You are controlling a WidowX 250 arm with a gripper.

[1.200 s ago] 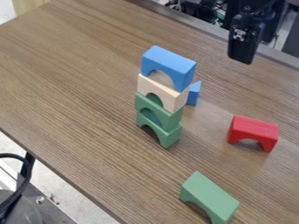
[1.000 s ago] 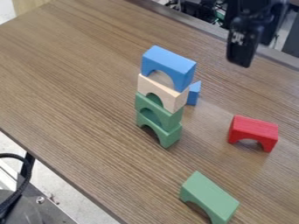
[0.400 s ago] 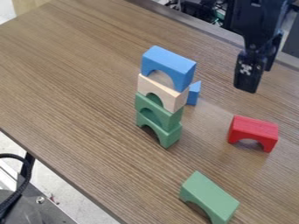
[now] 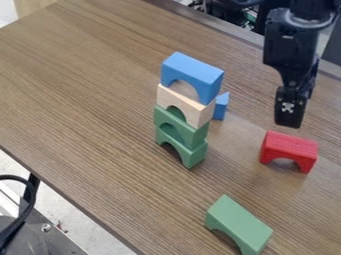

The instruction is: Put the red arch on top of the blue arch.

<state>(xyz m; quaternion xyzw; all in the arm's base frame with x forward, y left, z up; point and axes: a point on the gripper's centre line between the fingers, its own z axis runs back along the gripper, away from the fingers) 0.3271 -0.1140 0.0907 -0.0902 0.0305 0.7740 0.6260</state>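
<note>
"Where is the red arch (image 4: pixel 289 148) in the camera view?"

"On the table (image 4: pixel 80 99), well apart from the tower (image 4: pixel 192 113). The gripper (image 4: pixel 290 118) hangs just beyond it; nothing there tells whether that pincer is released or clenched"

"So the pick comes first. What might spoil it?"

"Poor alignment, most likely. If the gripper came down off-centre, it could strike the arch's top or shove it askew, and a crooked grasp would make a crooked placement"

"And the stacking?"

"That looks riskier. The blue arch (image 4: pixel 193 69) tops a pale arch (image 4: pixel 201 117) and two green arches (image 4: pixel 193 157), and so narrow a pile may topple if the red one swings into it, arrives too low or gets pressed down hard"

"Would a gentle landing be enough?"

"Not if it sat off-centre: it could tip when let go. The gripper might also snag the blue arch while backing away"
</note>
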